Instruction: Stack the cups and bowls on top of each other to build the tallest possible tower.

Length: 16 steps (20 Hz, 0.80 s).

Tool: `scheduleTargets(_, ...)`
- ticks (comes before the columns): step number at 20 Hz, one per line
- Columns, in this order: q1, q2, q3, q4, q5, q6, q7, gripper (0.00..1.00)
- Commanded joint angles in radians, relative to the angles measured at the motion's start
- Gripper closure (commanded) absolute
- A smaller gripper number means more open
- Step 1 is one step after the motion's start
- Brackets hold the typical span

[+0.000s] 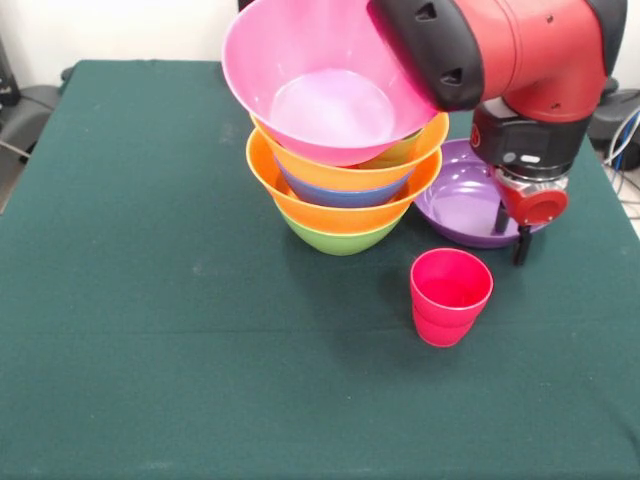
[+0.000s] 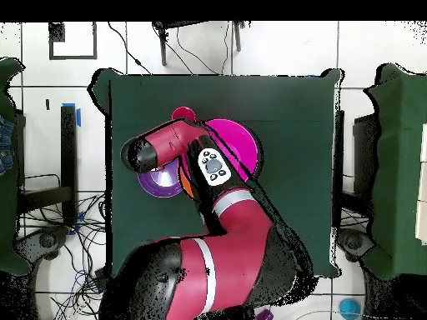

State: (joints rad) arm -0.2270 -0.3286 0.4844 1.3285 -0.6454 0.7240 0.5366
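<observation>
Nearest in front: red cup [image 1: 451,297] upright on table [image 1: 150,300], just before purple bowl [image 1: 462,205]; behind, tower [image 1: 345,160] on green base, pink bowl [image 1: 325,85] tilted on top. Gripper [image 1: 512,238] low over purple bowl's rim, fingers open and empty. Overhead: arm [image 2: 208,208] hiding most of tower, pink bowl [image 2: 238,142] and purple bowl [image 2: 158,182] peeking out either side.

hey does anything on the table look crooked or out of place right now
Yes. The pink bowl on top of the tower sits tilted, its opening tipped toward the camera instead of nested level in the orange rims. Everything else looks upright.
</observation>
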Motion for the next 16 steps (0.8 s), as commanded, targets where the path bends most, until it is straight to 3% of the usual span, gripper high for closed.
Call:
scheduleTargets(1,0.04,0.048,-0.09,-0.122,0.001,0.128,0.16,0.0)
scheduleTargets(6,0.064,0.061,-0.143,-0.143,-0.015,0.131,0.178,0.0)
scheduleTargets(16,0.065,0.03,-0.154,-0.079,0.02,0.107,0.148,0.0)
